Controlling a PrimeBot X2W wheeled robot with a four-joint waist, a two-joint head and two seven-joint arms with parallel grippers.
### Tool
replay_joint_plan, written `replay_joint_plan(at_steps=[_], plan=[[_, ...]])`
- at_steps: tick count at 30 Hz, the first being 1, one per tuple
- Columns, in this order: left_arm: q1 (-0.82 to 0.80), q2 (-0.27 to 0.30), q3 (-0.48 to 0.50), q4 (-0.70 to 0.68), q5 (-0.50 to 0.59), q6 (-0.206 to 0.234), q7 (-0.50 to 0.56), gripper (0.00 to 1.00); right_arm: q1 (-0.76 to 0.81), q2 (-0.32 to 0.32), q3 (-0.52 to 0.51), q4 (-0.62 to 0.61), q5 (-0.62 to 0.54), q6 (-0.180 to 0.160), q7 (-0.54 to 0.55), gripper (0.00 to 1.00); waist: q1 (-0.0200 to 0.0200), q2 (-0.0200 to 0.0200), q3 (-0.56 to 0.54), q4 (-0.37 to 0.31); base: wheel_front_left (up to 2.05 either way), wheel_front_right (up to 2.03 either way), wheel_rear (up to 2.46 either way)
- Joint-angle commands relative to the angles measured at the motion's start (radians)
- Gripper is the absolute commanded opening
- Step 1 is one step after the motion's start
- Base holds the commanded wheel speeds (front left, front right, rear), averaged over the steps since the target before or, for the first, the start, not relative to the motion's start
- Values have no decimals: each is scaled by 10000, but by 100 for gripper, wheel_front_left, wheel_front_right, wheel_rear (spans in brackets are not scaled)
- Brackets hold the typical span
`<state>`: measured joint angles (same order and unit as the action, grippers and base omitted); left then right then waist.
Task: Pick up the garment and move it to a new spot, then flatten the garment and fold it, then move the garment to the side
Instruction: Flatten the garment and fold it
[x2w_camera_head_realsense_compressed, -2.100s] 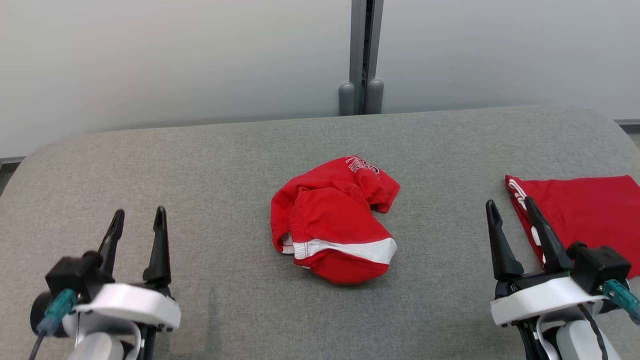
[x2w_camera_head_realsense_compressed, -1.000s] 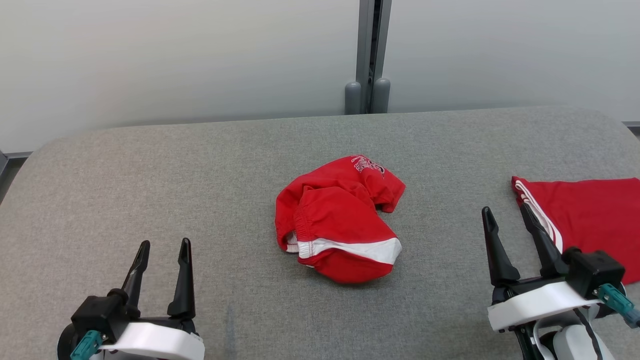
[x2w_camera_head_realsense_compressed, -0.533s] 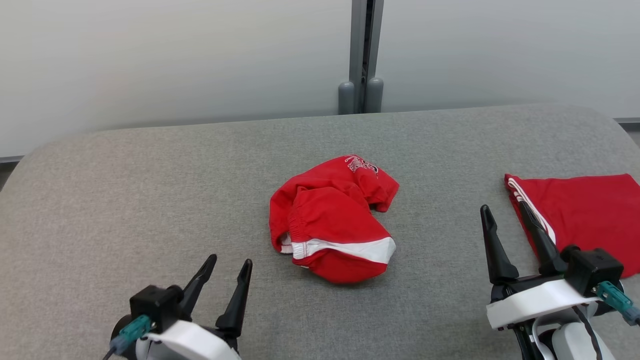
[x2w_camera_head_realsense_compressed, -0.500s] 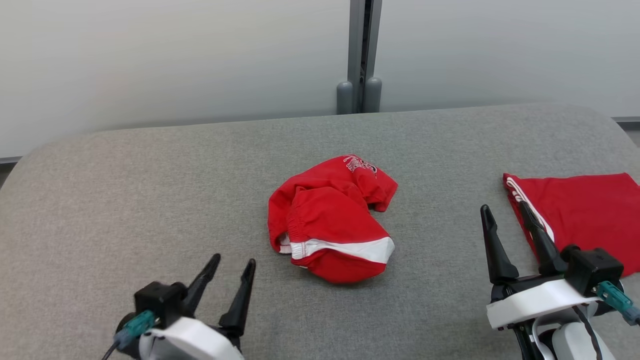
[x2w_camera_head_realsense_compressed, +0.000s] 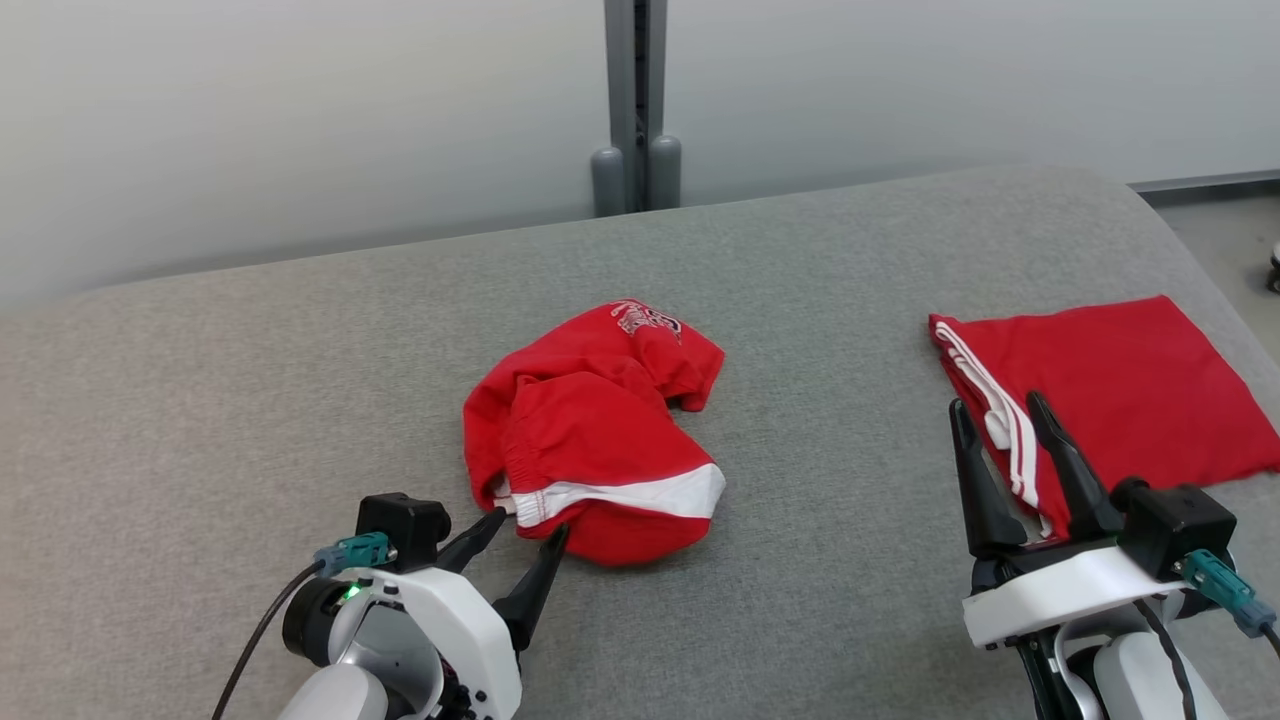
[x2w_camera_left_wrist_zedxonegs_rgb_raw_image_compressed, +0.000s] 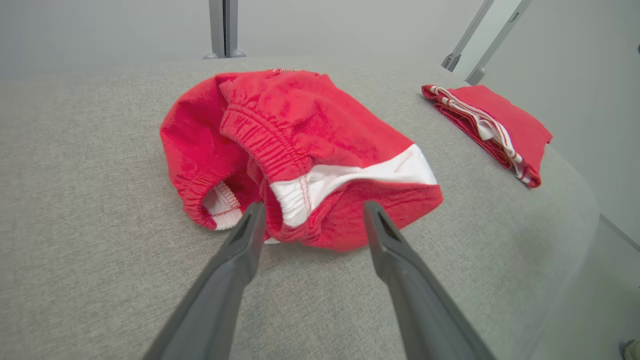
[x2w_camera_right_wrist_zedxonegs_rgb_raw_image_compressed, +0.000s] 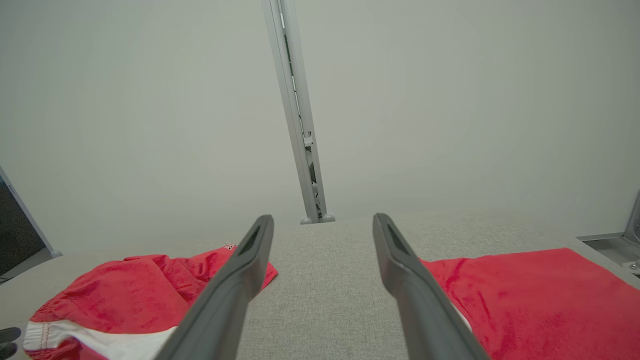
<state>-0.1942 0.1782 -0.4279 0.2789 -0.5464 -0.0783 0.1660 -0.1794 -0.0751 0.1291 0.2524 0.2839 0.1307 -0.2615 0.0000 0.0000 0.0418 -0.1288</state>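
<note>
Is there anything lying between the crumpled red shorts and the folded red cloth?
No, just bare grey padding between shorts and cloth, seen in the head view.

garment (x2w_camera_head_realsense_compressed: 590, 430) print: too small to read | folded cloth (x2w_camera_head_realsense_compressed: 1120, 380) near corner: hidden behind right gripper (x2w_camera_head_realsense_compressed: 995, 401) jaws

Grey surface (x2w_camera_head_realsense_compressed: 250, 350) bare left of crumpled garment (x2w_camera_head_realsense_compressed: 590, 420); folded garment (x2w_camera_head_realsense_compressed: 1130, 390) occupies right.

The crumpled garment (x2w_camera_head_realsense_compressed: 590, 420) was red with a white band and white lettering. Right of it, the folded garment (x2w_camera_head_realsense_compressed: 1110, 390) was red with thin white stripes. The table (x2w_camera_head_realsense_compressed: 250, 400) was grey.
</note>
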Motion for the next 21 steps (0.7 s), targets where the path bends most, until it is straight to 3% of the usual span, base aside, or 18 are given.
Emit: replay_joint_plan(at_steps=[1,9,10,11,12,21], plan=[[-203,73,-7,145,-40,-48,45,100,-101,-43,-58,66,42,2,-48,100,0,0,94,-176,0,0,0],[-569,3,-22,910,-152,-171,-228,100,-178,-19,-109,93,21,2,-50,100,0,0,219,-479,0,0,0],[-604,-6,-22,965,-161,-176,-263,77,-173,-17,-122,103,12,2,-50,100,0,0,214,-474,0,0,0],[-640,-7,-39,1010,-172,-172,-278,35,-155,-13,-148,114,3,2,-48,100,0,0,205,-455,0,0,0],[-675,0,-57,1038,-164,-186,-326,0,-123,-11,-171,129,-10,2,-50,100,0,0,189,-422,0,0,0],[-386,223,224,726,-615,-64,-200,0,21,27,-192,198,-1,2,-48,100,0,0,-11,163,0,0,0]])
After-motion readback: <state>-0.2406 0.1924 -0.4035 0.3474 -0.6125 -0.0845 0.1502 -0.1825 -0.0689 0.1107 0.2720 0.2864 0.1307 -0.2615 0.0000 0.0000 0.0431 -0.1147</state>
